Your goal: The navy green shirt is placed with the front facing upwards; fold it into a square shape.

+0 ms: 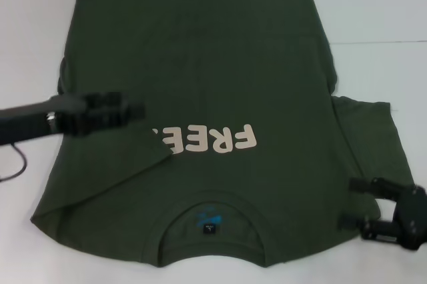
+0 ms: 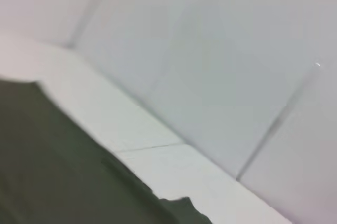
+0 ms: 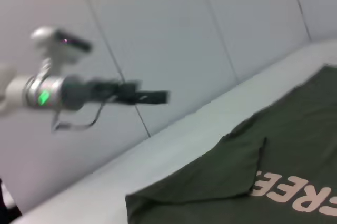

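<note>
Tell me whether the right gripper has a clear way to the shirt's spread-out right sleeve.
Probably yes. The right gripper sits at the shirt's edge beside the flat right sleeve, with nothing lying between them. The left gripper hovers far over the other side.

A: What is the folded left sleeve hiding on the navy green shirt point(image 1: 200, 64)?

B: It is lying across the end of the cream lettering point(image 1: 217, 139); only "FRE" is showing in full, with whatever comes after it going under the fold.

A: And the neck tag point(image 1: 209, 229)?

B: Its print is too small to read.

A: Can you make out the left gripper point(image 1: 130, 112)?

B: It is blurring over the cloth, so I cannot say how its fingers are standing. The left wrist view is showing only a smeared dark edge of fabric.

A: The right gripper point(image 1: 363, 212)?

B: It is being cut off at the table's point(image 1: 373, 11) near right corner by the head view's edge.
</note>
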